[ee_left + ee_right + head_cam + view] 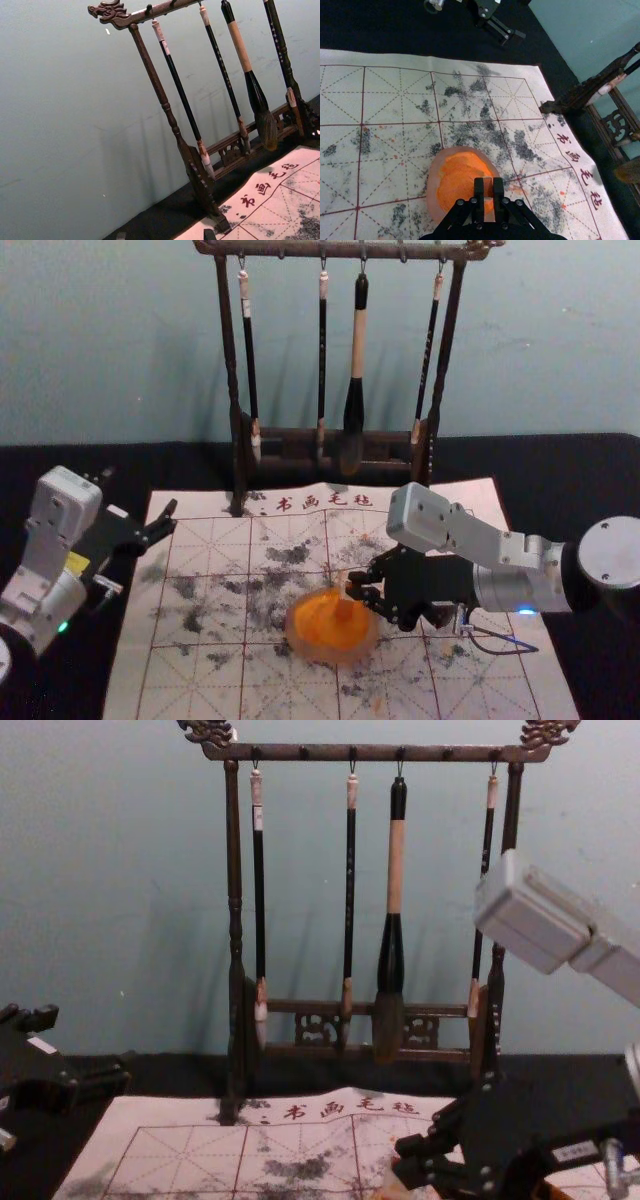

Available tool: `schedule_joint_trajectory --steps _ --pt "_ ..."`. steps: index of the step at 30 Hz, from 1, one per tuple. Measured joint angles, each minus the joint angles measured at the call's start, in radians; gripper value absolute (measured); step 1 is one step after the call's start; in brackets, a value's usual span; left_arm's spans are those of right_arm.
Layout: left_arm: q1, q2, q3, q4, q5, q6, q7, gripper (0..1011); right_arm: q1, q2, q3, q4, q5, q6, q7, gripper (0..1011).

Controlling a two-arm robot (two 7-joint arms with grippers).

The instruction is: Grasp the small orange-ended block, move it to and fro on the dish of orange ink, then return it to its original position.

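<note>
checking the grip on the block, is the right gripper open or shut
Shut on it: the right gripper has its fingers against both sides of the block.

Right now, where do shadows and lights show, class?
Head view: shadows on the blue-green wall, a blue light on the grey right arm, a green light on the grey left arm; chest and left wrist views: shadows beside the long hanging brushes.

Head view looks forward and down, chest view lower, facing the rack [375, 753]; both wrist views slant, right closer over the mat [380, 105], all sharing both
</note>
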Motion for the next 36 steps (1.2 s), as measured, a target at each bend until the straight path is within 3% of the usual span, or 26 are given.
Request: schedule_joint_trajectory --steps 19,36 --pt "0.0 0.0 0.0 0.0 0.0 0.0 0.0 1001 -0.042 0.057 0.02 -0.075 0.025 0.006 0.015 75" --pt "0.0 0.0 0.0 0.0 0.0 0.0 0.0 1001 -0.04 0.056 -0.005 -0.091 0.029 0.009 0.035 75"
